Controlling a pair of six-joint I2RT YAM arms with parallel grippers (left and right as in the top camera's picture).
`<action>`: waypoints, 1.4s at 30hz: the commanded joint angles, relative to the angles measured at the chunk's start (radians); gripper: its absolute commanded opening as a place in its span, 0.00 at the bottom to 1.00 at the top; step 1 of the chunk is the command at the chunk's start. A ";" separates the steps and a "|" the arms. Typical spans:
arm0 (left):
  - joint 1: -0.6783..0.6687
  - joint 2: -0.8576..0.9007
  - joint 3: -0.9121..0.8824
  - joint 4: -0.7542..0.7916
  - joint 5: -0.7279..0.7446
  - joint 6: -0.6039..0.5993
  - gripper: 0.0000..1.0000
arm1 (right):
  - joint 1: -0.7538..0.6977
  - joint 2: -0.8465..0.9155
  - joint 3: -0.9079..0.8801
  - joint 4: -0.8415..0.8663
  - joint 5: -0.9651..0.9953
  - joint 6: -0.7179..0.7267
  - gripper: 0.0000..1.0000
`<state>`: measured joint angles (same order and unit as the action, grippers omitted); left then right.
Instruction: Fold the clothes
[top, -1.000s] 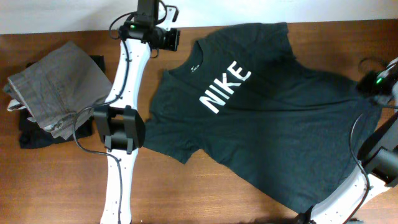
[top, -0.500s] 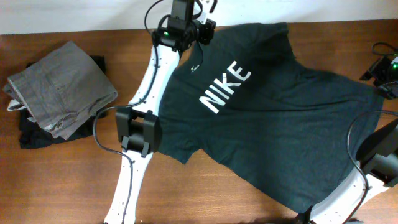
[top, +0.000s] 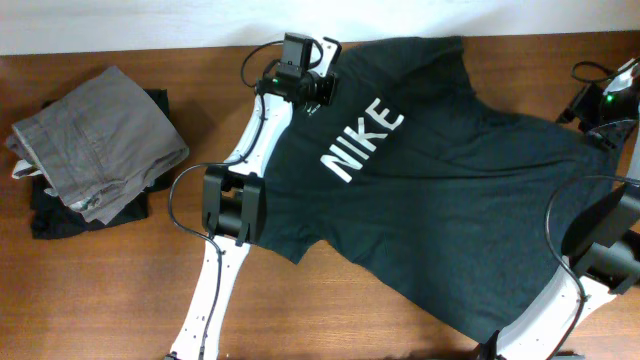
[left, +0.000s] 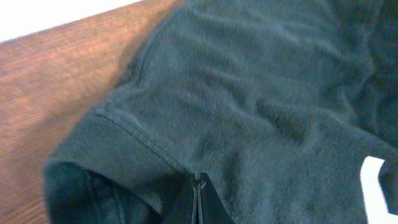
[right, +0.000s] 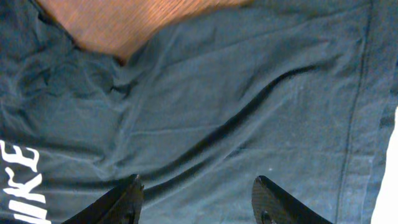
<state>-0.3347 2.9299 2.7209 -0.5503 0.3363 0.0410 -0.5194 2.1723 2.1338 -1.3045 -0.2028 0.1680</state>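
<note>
**Left arm arrives at the collar; no fold begun**

Over the last second your left gripper (top: 322, 92) has swung in from the bare table (top: 100, 300) beside the neckline and now sits over the collar (left: 134, 134) of the T-shirt (top: 430, 200). In the left wrist view its fingers are pressed together with no gap, tips down on the cloth just inside the collar rib. You cannot tell from here whether any fabric is pinched between them.

Your right gripper (right: 199, 202) has shifted only a little at the far edge. Its jaws stand wide apart above the lower body of the shirt, holding nothing.

The shirt itself has not moved. It lies spread flat, face up, diagonally across the middle of the table, the NIKE lettering (top: 362, 140) fully showing. So the task looks to be at its very start, with the arms just getting into position.

No containers are in view. The only stack is the grey trousers (top: 100, 140) resting on a black garment (top: 55, 218), well apart to the left.
</note>
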 joint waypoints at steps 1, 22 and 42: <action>0.010 0.024 0.008 -0.008 -0.039 0.004 0.00 | 0.015 -0.008 0.011 -0.014 0.033 -0.008 0.61; 0.159 0.028 0.009 -0.207 -0.133 0.004 0.00 | 0.016 -0.008 0.011 -0.106 0.084 -0.008 0.62; 0.200 -0.242 0.418 -0.572 -0.069 -0.189 0.07 | 0.032 -0.133 0.011 -0.308 0.201 0.138 0.61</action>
<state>-0.1627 2.8098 3.1073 -1.0916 0.2794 -0.0845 -0.5060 2.1319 2.1334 -1.5974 -0.0742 0.2287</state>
